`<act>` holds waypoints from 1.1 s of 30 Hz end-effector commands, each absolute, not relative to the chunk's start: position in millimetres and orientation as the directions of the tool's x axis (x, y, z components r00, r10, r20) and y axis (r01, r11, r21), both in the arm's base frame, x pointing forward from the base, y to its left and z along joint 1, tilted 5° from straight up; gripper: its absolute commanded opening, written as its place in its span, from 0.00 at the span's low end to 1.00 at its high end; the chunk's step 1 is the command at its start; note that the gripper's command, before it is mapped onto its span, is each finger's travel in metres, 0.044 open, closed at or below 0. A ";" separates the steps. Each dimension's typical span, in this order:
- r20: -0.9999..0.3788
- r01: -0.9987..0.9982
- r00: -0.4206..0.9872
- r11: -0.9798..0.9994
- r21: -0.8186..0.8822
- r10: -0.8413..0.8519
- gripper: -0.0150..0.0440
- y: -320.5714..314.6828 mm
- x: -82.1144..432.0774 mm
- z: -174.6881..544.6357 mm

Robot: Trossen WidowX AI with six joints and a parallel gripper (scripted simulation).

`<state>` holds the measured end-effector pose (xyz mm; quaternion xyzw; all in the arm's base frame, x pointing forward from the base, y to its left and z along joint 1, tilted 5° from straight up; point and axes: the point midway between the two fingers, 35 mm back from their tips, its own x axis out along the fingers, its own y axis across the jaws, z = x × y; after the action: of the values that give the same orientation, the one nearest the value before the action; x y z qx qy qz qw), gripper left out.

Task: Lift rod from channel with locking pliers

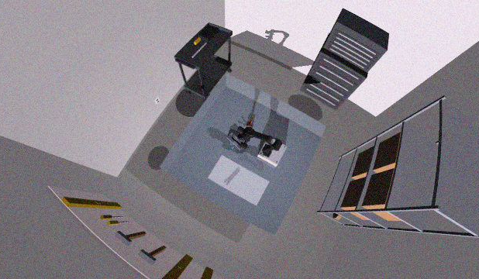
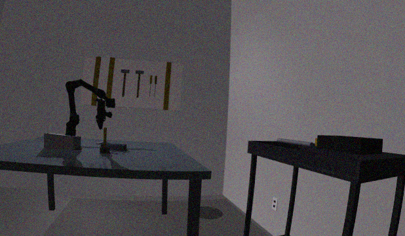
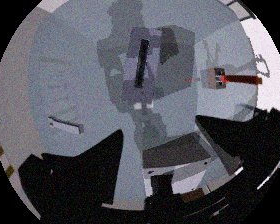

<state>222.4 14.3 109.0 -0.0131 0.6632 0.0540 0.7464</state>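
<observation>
My gripper (image 2: pixel 99 127) (image 3: pixel 160 125) is open and empty, its fingers pointing down above the table. Below it lies the low channel block (image 2: pixel 120 147) (image 3: pixel 132 92), with a narrow dark slot along its top. I cannot make out the rod inside the slot. The locking pliers (image 1: pixel 250 121) (image 2: pixel 105 135) (image 3: pixel 243 79) stand upright in the small holster (image 2: pixel 105 149) (image 3: pixel 214 84), handles up, with red showing. They are to the right of the block in the wrist view, and no finger touches them. Their jaws are hidden in the holster.
The arm's pale base box (image 1: pixel 277 158) (image 2: pixel 56 141) stands on the blue-grey table (image 1: pixel 298 170) (image 2: pixel 176 160). A pale bar (image 3: pixel 66 126) shows left in the wrist view. A black cart (image 1: pixel 185 58) (image 2: pixel 274 152) and a drawer cabinet (image 1: pixel 367 29) stand beyond the table.
</observation>
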 end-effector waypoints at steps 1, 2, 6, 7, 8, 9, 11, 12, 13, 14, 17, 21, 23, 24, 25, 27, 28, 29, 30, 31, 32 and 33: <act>-0.995 -0.106 0.071 0.992 0.061 0.069 1.00 15.7 216.7 109.6; -0.995 -0.106 0.071 0.992 0.061 0.069 1.00 15.7 216.7 109.6; -0.995 -0.106 0.070 0.993 0.060 0.068 1.00 9.1 214.9 109.1; -0.995 -0.106 0.070 0.993 0.060 0.068 1.00 4.7 213.7 108.7; -0.995 -0.106 0.070 0.993 0.060 0.067 1.00 -0.8 212.2 108.2; -0.995 -0.106 0.070 0.993 0.059 0.067 1.00 -7.1 210.5 107.6; -0.995 -0.106 0.069 0.993 0.058 0.065 1.00 -20.3 206.6 106.4; -0.995 -0.106 0.069 0.993 0.057 0.065 1.00 -26.5 204.7 105.9; -0.996 -0.106 0.069 0.993 0.057 0.064 1.00 -32.5 202.9 105.4; -0.996 -0.106 0.069 0.993 0.056 0.064 1.00 -38.3 201.2 104.9; -0.996 -0.106 0.068 0.993 0.055 0.062 1.00 -55.6 196.1 103.4; -0.996 -0.106 0.068 0.993 0.053 0.060 1.00 -78.7 189.2 101.4; -0.996 -0.106 0.067 0.993 0.052 0.059 1.00 -90.3 185.8 100.5; -0.996 -0.106 0.067 0.993 0.052 0.059 1.00 -96.0 184.1 100.1; -0.996 -0.106 0.067 0.993 0.051 0.058 1.00 -101.8 182.4 99.6; -0.996 -0.106 0.067 0.993 0.050 0.057 1.00 -113.2 179.0 98.7; -0.996 -0.106 0.066 0.993 0.050 0.057 1.00 -118.9 177.2 98.3; -0.996 -0.106 0.066 0.993 0.049 0.057 1.00 -124.6 175.5 97.9; -0.996 -0.106 0.066 0.993 0.049 0.056 1.00 -130.3 173.8 97.4; -0.996 -0.106 0.066 0.993 0.048 0.056 1.00 -136.0 172.1 97.0; -0.996 -0.106 0.066 0.993 0.048 0.055 1.00 -141.6 170.5 96.6; -0.996 -0.106 0.065 0.993 0.048 0.055 1.00 -147.3 168.8 96.2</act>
<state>174.7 -126.4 96.9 -0.0174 0.6835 0.0554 0.7276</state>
